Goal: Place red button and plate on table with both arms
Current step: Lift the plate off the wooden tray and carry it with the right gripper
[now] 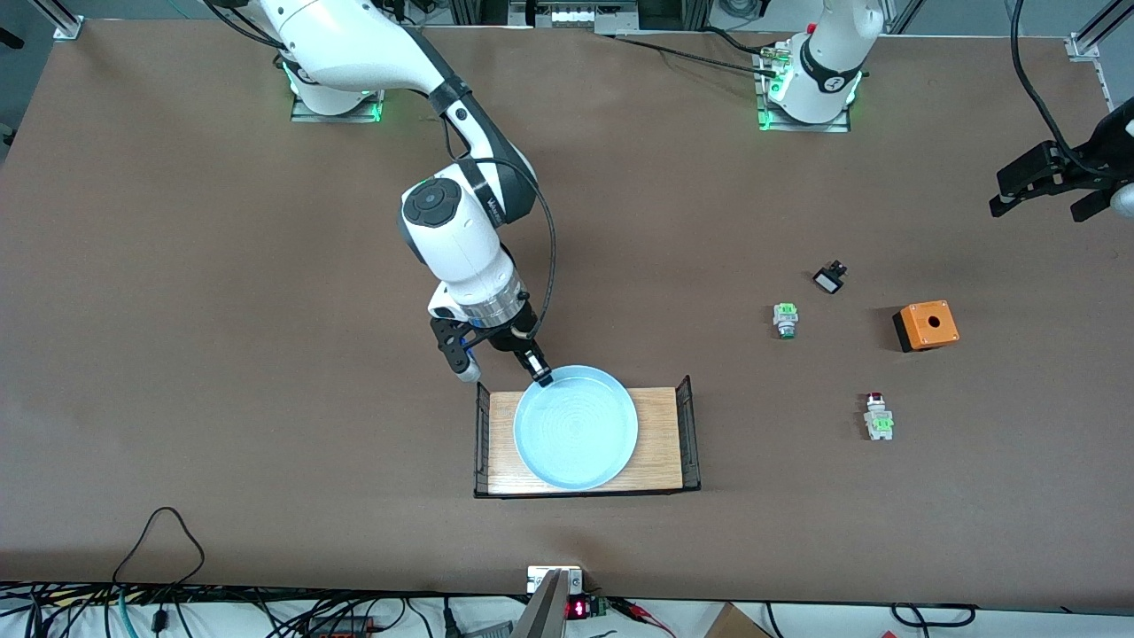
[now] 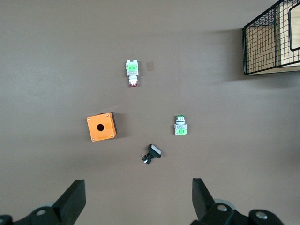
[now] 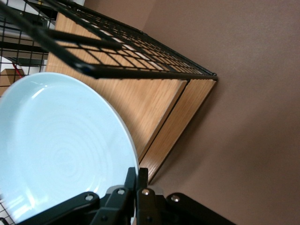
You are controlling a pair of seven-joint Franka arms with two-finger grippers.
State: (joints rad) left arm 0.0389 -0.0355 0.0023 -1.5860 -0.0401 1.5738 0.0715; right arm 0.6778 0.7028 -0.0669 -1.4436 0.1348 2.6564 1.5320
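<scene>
Right gripper (image 1: 540, 372): fingers pinched together on the rim of the plate (image 1: 576, 427).
Plate: pale blue, lying on the wooden tray (image 1: 660, 439).
Right arm: reaches down steeply from its base to the tray.
Left gripper (image 1: 1045, 190): waits, jaws apart, over the table (image 1: 221, 310).
Red button (image 1: 878, 416): on the table, nearer the camera than the orange box (image 1: 926, 325).
Writing: none readable.

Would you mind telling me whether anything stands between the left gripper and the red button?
Nothing visible does. The left gripper hangs open over bare table at the left arm's end. The black switch, green-and-silver switch and orange box lie around the way to the red button, with brown surface between them.
</scene>
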